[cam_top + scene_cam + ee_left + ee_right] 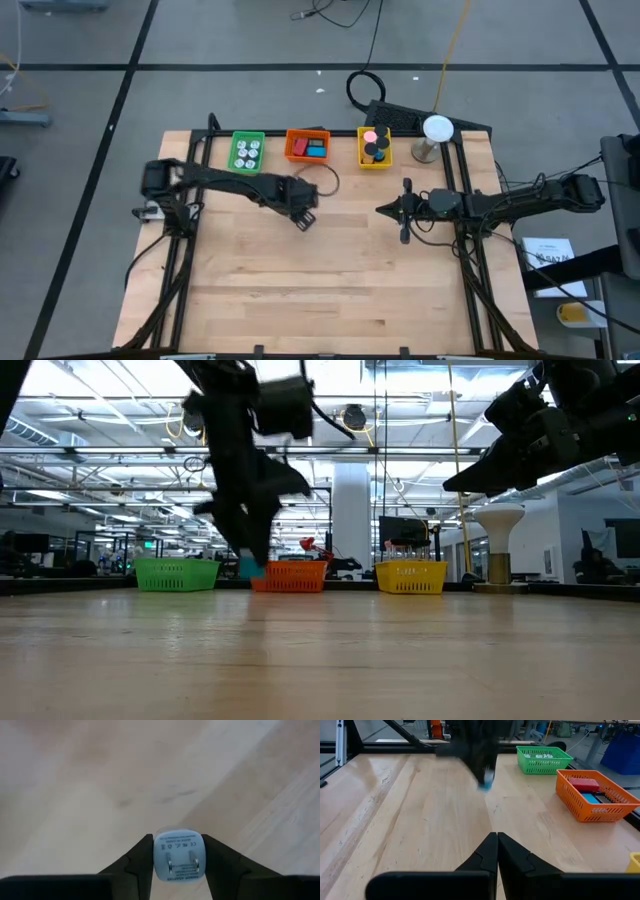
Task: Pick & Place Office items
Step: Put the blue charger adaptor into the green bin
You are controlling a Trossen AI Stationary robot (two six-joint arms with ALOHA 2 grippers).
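Left pincer (176,865): mine, clenched on a pale blue plug adapter (178,855), one finger (137,865) on each flat side, prong face turned toward my wrist so the label reads plainly; grip taken across the narrow body, which I judge is why it sits square and does not twist; item held clear of the wooden table (330,270), just in front of the orange tray (307,146). Right pincer (497,851): mine, pressed shut on nothing, parked over the table's right half, kept out of the working path. Green tray (247,152): holds white pieces. Yellow tray (374,148): holds pink and black pieces. Sorting appears to go by kind; the adapter likely belongs with the green tray's white pieces.
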